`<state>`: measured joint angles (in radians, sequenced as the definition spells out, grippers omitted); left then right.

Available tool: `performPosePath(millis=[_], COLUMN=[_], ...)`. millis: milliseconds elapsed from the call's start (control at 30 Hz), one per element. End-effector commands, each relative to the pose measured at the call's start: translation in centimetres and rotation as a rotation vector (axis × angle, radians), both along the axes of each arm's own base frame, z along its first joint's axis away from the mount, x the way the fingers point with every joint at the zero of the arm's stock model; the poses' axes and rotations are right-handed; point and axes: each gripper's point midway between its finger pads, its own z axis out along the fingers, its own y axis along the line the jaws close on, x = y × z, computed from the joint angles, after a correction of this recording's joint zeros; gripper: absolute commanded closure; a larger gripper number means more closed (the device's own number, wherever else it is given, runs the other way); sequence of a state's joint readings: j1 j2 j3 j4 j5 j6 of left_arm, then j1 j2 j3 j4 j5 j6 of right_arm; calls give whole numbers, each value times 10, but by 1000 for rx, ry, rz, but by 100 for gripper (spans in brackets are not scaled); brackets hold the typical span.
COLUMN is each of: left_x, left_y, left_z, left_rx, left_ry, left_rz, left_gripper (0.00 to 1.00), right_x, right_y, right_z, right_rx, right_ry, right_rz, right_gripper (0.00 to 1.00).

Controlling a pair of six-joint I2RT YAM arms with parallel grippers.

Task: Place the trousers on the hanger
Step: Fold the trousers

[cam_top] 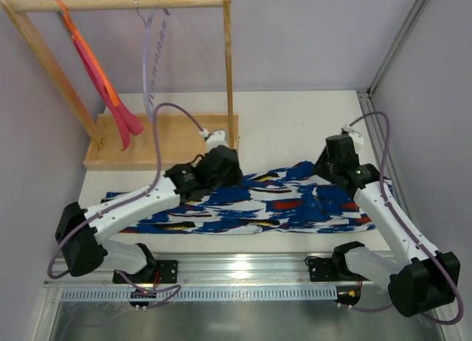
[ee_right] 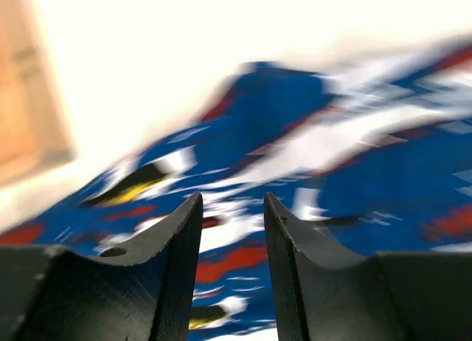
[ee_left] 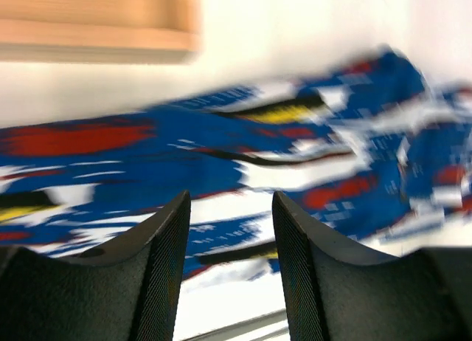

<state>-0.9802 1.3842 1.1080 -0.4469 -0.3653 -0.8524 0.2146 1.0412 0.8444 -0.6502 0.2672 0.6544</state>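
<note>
left gripper (ee_left: 231, 208) spread, nothing between | right gripper (ee_right: 232, 208) spread, empty | trousers (cam_top: 258, 204) flat beneath the 2 grippers | hanger (cam_top: 153, 75) on rack (cam_top: 110, 3) beyond left gripper

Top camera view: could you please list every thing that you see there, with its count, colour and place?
trousers: one, blue, white, red and black print, lying flat across the table in front of the rack
hanger: one, pale lavender-white, hooked on the rack's top rail
orange hanger: one, orange, slanted at the rail's left end
pink-red cloth: one, hanging by the orange hanger, down to the rack base
wooden rack: one, light wood, far left of the table
table: one, white
left gripper: one, black, jaws apart, above the trousers
right gripper: one, black, jaws apart, above the trousers
</note>
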Motion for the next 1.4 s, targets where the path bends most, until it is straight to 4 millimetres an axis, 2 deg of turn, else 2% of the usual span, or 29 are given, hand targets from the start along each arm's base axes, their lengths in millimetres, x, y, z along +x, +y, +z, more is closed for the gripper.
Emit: performPosePath(millis=[0, 33, 67, 100, 133, 167, 200, 233, 267, 300, 333, 367, 400, 433, 500, 567, 600, 633, 700, 867, 900, 967, 1033, 1167, 1233, 1267, 1300, 1367], left_x=[3, -2, -5, -1, -9, -13, -20, -25, -33, -40, -43, -49, -53, -47, -56, -59, -61, -63, -69, -68, -62, -63, -49, -33, -29, -25, -27, -19], left_y=[124, 147, 168, 198, 221, 243, 272, 288, 304, 327, 338, 348, 361, 368, 383, 387, 397, 398, 408, 416, 419, 416, 418, 416, 416, 417, 413, 414], left_z=[-15, -15, -16, -18, -29, -21, -25, -27, -36, -35, -38, -49, -56, -60, -86, -96, -97, -109, -120, -142, -145, -155, -162, -177, -187, -186, -195, -195], left_rx=[142, 117, 101, 89, 108, 81, 90, 94, 116, 110, 118, 132, 103, 95, 66, 50, 31, 30, 14, 51, 42, 24, -8, -51, -43, -40, -39, -37], left_ry=[120, 118, 135, 144, 166, 131, 150, 145, 154, 149, 148, 167, 200, 201, 340, 448, 482, 561, 633, 722, 692, 693, 648, 652, 715, 735, 785, 777], left_rz=[392, 454, 531, 644, 715, 798, 913, 967, 1021, 1111, 1144, 1179, 1242, 1243, 1315, 1330, 1378, 1391, 1449, 1459, 1462, 1453, 1436, 1402, 1384, 1384, 1369, 1365], left_gripper=[51, 52, 52, 51, 43, 37, 32, 24, 23, 21, 21, 21, 23, 25, 26, 28, 28, 28, 29, 41, 43, 51, 55, 57, 57, 57, 58, 59], right_x=[15, 13, 16, 0, -4, -3, -8, -22, -22, -22, -32, -32, -39, -38, -48, -61, -65, -70, -72, -68, -67, -67, -64, -61, -59, -58, -58, -57], right_y=[99, 123, 145, 181, 198, 219, 233, 259, 277, 292, 308, 316, 328, 335, 349, 361, 365, 368, 372, 364, 362, 356, 352, 344, 341, 341, 340, 340], right_z=[38, 40, 51, 55, 59, 60, 59, 59, 49, 51, 46, 40, 18, 16, 1, -5, -7, -17, -24, -53, -57, -66, -72, -81, -85, -86, -90, -92], right_rx=[73, 97, 101, 111, 110, 107, 86, 89, 83, 67, 67, 62, 73, 82, 102, 121, 125, 128, 110, 50, 45, 36, 22, -13, -30, -29, -36, -36], right_ry=[-138, -146, -211, -242, -269, -310, -327, -338, -332, -341, -327, -318, -259, -248, -222, -227, -229, -209, -207, -137, -125, -109, -92, -85, -77, -73, -65, -62], right_rz=[422, 504, 586, 717, 771, 824, 889, 976, 1028, 1067, 1119, 1134, 1183, 1180, 1222, 1271, 1293, 1320, 1345, 1308, 1294, 1271, 1235, 1202, 1189, 1183, 1180, 1165], right_gripper=[58, 58, 58, 58, 59, 61, 61, 61, 61, 61, 61, 61, 61, 62, 62, 61, 62, 61, 61, 61, 61, 61, 62, 61, 61, 61, 61, 61])
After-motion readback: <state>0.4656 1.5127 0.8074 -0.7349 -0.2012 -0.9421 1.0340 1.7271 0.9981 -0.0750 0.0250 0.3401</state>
